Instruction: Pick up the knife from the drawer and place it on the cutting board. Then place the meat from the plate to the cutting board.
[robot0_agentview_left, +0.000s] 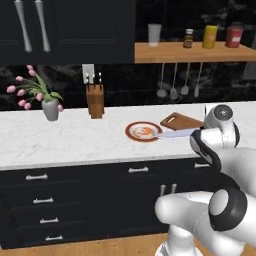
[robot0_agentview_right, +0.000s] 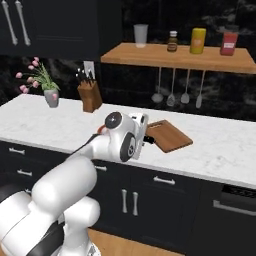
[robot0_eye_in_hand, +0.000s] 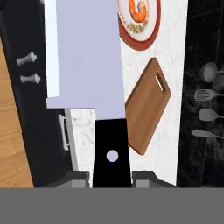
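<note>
- We see the two-finger gripper (robot0_eye_in_hand: 112, 175) clenched on the slim black handle of the long kitchen knife (robot0_eye_in_hand: 87, 57), its broad silver blade reaching forward from the hand.
- From the left base view, the knife (robot0_agentview_left: 177, 133) is held level above the white marble counter (robot0_agentview_left: 75, 137), blade tip pointing left over the edge of the round plate (robot0_agentview_left: 143, 131) with the reddish-brown rim and cream centre.
- The small curved orange-pink meat (robot0_eye_in_hand: 139, 9) lies on the plate (robot0_eye_in_hand: 148, 33).
- The flat brown wooden cutting board (robot0_eye_in_hand: 148, 105) lies bare on the counter, just right of the plate and apart from it; the knife hangs nearer to us than the board.
- In the right base view, the board (robot0_agentview_right: 167, 135) lies just beyond the white wrist.
- A tan wooden knife block (robot0_agentview_left: 95, 100) and a grey vase of pink flowers (robot0_agentview_left: 49, 107) stand far left, against the dark wall.
</note>
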